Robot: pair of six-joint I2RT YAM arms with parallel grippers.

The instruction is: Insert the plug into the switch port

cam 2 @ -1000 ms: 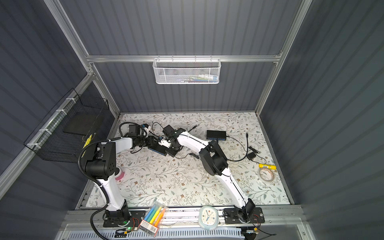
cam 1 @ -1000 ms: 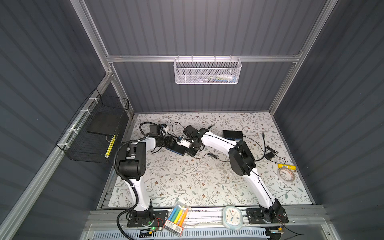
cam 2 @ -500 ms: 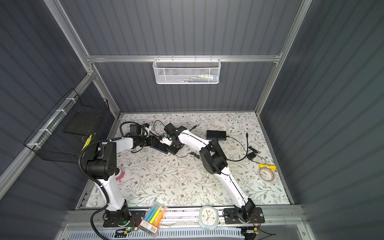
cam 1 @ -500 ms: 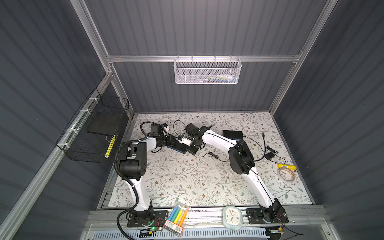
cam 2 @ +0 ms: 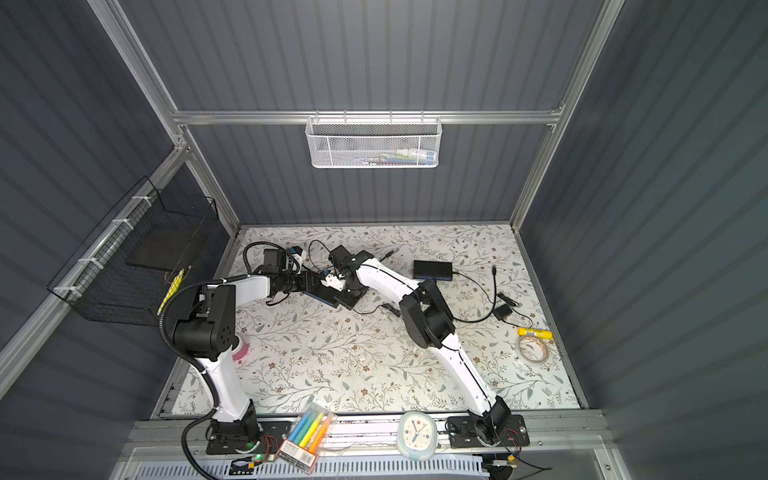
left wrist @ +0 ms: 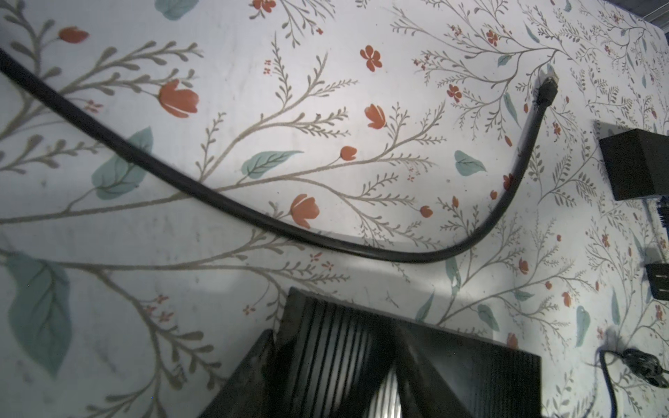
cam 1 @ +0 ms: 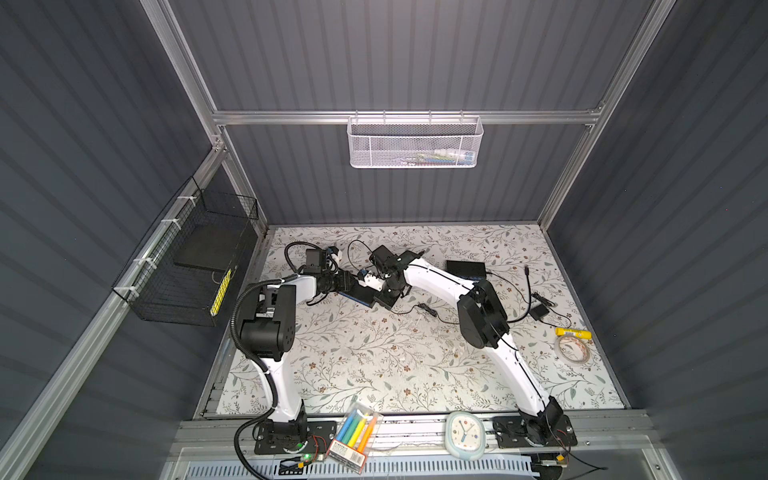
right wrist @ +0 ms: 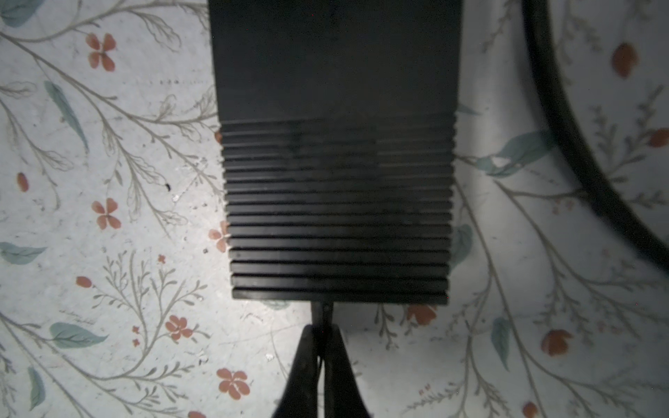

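Near the far left corner of the table [cam 1: 415, 353], the right gripper [right wrist: 321, 336], pinched tight on the small plug [right wrist: 322, 313], holds it against the edge of the ribbed black switch [right wrist: 336, 181], which the left gripper [left wrist: 331, 329] clamps. The push likely goes best straight, square and slow, with the left bracing firmly.

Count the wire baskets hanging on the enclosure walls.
2: a white mesh basket on the back rail; a black wire basket on the left side wall.
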